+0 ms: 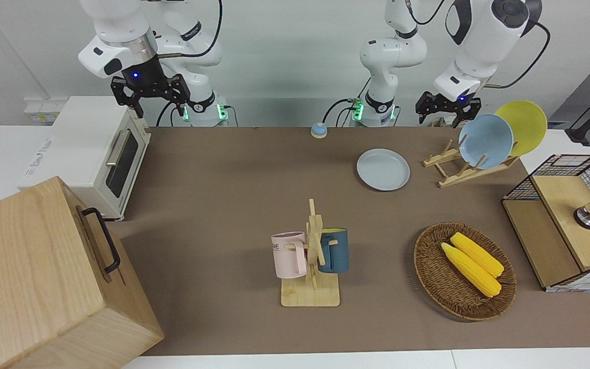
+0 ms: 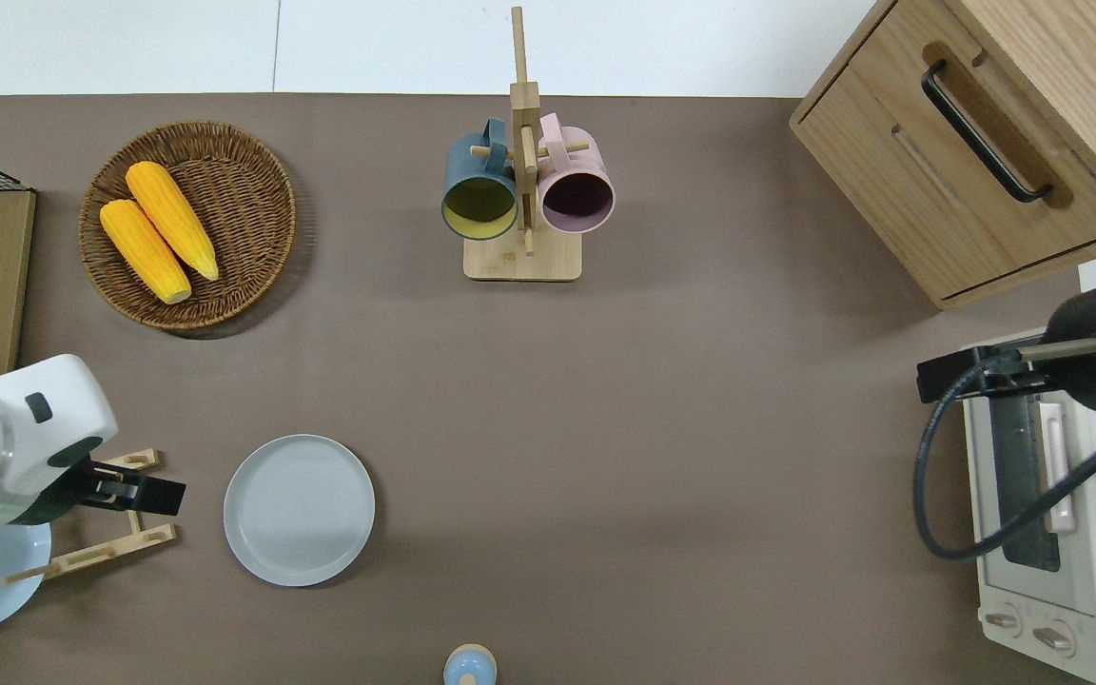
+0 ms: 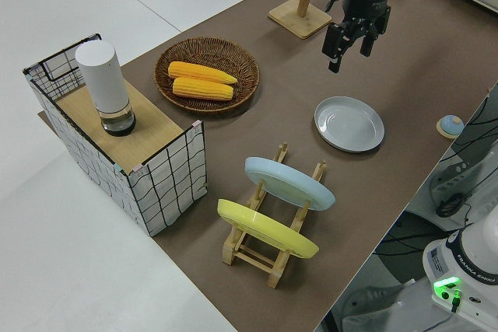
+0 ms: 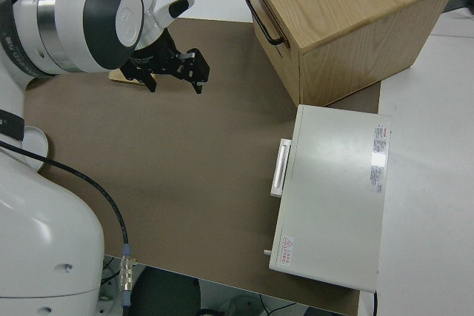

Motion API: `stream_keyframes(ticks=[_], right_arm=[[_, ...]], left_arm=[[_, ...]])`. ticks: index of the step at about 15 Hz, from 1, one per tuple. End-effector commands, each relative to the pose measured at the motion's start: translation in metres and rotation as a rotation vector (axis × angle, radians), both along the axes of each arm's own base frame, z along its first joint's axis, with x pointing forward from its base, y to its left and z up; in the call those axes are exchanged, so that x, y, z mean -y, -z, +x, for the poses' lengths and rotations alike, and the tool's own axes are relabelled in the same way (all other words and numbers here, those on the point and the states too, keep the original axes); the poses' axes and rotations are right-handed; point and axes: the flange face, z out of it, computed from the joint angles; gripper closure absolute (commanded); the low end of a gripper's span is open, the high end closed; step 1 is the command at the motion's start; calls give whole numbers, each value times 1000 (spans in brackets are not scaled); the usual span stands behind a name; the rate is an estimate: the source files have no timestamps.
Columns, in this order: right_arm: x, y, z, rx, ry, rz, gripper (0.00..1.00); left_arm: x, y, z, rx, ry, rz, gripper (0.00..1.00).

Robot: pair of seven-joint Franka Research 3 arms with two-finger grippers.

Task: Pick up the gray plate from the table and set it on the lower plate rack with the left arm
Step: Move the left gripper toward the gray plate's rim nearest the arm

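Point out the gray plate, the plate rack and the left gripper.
gray plate [image 2: 299,509]: overhead view, centre of its dish.
plate rack [image 1: 466,174]: front view, its lower wooden rail.
left gripper [image 1: 446,108]: front view, between its fingers.

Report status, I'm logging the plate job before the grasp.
Left end effector open, empty, over the slanted light-wood plate rack. Right arm parked. Round pale gray plate flat on the brown table, beside the rack, untouched. Nothing between them.

Round pale gray plate [image 2: 299,509] with low raised rim, lying flat and empty on the brown table [image 2: 662,428], just beside the slanted light-wood lower plate rack [image 2: 115,521] with 2 rails, toward the left arm's end, rack's nearest slots free
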Motion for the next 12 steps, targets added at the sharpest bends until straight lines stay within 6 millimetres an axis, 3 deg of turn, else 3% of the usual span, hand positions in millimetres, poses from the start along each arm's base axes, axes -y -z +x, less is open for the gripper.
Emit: stream_keyframes(ticks=[1,5,12], right_arm=[[-1,-3,-3,-7,0,6,11],[-1,-3,-3,-7,-1,6,11],[-1,-3,-3,-7,0,6,11]], left_arm=[[0,40,-23,42,-16,-14,2],[0,77,-27,66,-21,-19,2],[-2,122,-36,91,-21,-21,2]])
